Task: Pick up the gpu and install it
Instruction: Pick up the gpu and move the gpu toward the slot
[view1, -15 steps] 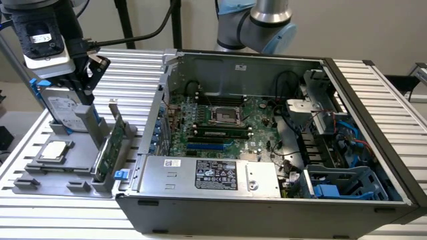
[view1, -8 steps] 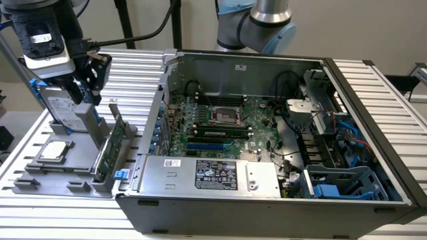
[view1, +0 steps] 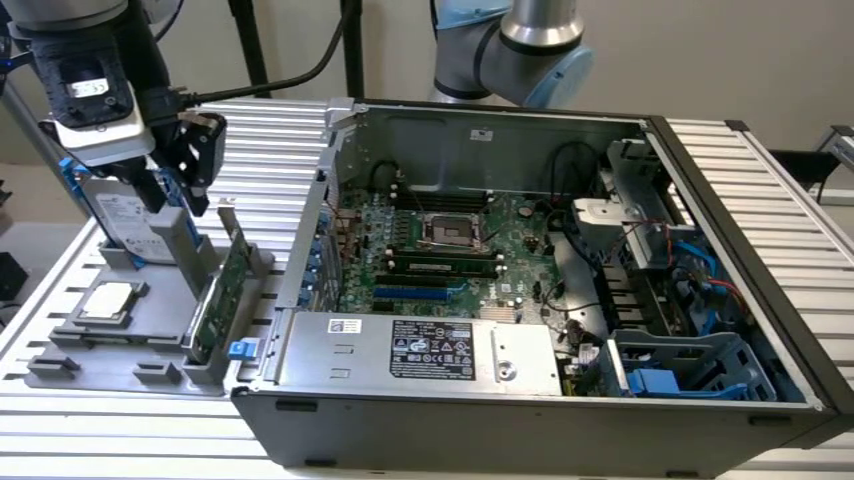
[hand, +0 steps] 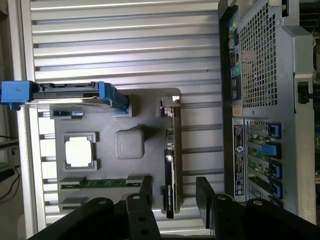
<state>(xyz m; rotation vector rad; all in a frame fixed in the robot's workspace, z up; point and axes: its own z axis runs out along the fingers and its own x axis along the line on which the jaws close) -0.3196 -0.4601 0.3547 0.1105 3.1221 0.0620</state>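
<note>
Gpu (hand: 172, 165) upright in holder (hand: 150, 117), hard drive (hand: 65, 94) and processor (hand: 79, 152) beside

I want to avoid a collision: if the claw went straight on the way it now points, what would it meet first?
Most likely the gpu, standing on edge in the grey tray: it lies in line between the fingers of the open claw. Depth is unclear.

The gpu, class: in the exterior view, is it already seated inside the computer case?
No, the gpu stands on edge in the grey holder tray, outside the computer case.
</note>
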